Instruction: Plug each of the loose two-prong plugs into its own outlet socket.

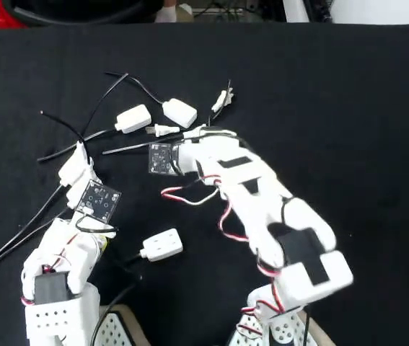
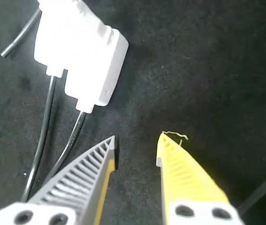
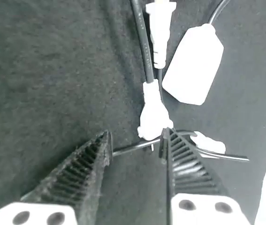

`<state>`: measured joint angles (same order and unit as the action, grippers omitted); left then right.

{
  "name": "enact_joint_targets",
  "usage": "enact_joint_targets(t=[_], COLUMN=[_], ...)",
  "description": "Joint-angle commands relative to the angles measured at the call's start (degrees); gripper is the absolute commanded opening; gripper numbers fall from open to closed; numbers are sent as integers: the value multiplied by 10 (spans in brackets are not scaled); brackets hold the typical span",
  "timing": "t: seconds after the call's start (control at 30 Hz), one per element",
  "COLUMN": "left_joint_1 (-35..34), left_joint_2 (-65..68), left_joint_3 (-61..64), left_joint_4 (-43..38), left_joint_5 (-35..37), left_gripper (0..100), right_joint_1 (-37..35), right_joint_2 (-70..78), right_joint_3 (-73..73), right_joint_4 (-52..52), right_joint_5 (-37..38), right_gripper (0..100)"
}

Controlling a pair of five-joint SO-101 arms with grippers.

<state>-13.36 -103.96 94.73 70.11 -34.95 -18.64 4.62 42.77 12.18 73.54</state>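
1. Plugs lie loose on the black surface (image 1: 363, 108) in the upper middle of the high view. A pronged plug (image 1: 162, 130) sits just below two sockets, a nearest plug (image 1: 198, 132) lies at the tip of the right arm, and a small plug (image 1: 223, 98) lies further up and to the right.
2. The pronged plug is close beside the sockets but is not seated in either one.
3. A left socket (image 1: 133, 118) and a right socket (image 1: 179, 112) lie side by side, each with a black cable. A third socket (image 1: 162, 244) lies at the lower centre, between the two arms.
4. The right pincer (image 3: 135, 136) is released, with its jaws apart. The nearest plug touches the tip of one finger (image 3: 182, 161), and a thin black wire (image 3: 130, 150) crosses the gap. Beyond them lie the pronged plug (image 3: 160, 28) and the right socket (image 3: 193, 65).
5. The left pincer (image 2: 137, 140) is released too, with nothing between its grey finger (image 2: 88, 171) and yellow finger (image 2: 182, 171).
6. Just ahead of the left pincer, a pair of white blocks (image 2: 83, 51) lie touching side by side, with black cables running from them. In the high view they are at the centre left (image 1: 74, 169).
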Motion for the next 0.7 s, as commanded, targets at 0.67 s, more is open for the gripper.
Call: enact_joint_targets(t=[0.67], left_joint_1=[4], left_joint_2=[-3], left_joint_3=[-4], left_joint_4=[-11], left_joint_5=[-3], left_gripper=[152], right_joint_1=[29], right_joint_2=[163], right_joint_3=[-181], right_joint_4=[-40], right_joint_5=[-3], right_gripper=[171])
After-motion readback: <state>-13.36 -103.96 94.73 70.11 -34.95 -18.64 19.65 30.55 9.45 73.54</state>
